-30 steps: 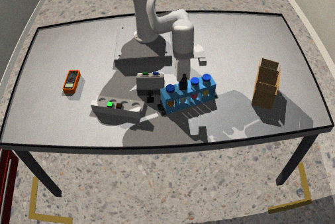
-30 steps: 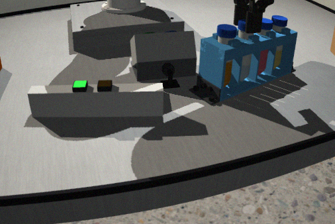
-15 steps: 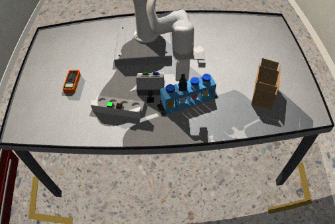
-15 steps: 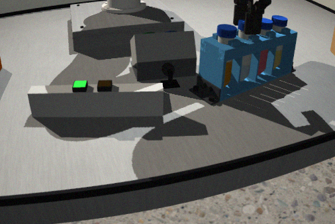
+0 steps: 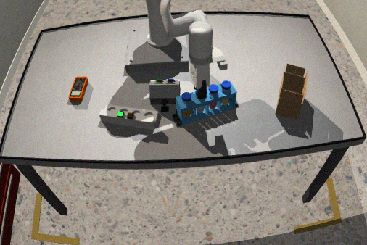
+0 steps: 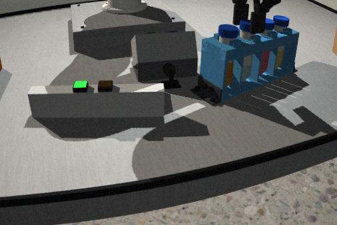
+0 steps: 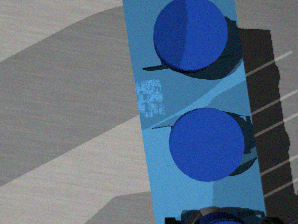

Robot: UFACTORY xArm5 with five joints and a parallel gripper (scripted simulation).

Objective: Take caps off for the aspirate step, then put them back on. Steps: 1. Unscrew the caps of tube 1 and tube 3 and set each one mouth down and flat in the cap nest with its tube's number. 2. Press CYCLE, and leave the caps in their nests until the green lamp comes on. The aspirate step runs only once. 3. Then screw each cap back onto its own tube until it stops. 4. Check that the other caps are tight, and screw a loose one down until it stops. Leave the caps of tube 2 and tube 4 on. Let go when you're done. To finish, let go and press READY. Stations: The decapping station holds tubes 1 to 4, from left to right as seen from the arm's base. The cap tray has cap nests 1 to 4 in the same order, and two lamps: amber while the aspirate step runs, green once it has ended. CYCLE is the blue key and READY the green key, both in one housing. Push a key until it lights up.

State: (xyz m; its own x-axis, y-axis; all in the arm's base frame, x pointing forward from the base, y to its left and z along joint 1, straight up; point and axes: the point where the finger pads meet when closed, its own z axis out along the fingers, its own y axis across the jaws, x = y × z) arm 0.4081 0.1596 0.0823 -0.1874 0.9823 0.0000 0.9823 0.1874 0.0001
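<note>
Though partly hidden, fingers apparently straddle one blue cap.

Gripper is straddling one cap in the blue decapping station; neighbouring caps are crowding both sides. Key housing and cap tray are sitting near, on the station's side toward the multimeter. Cardboard box is standing well apart on the other side.
</note>
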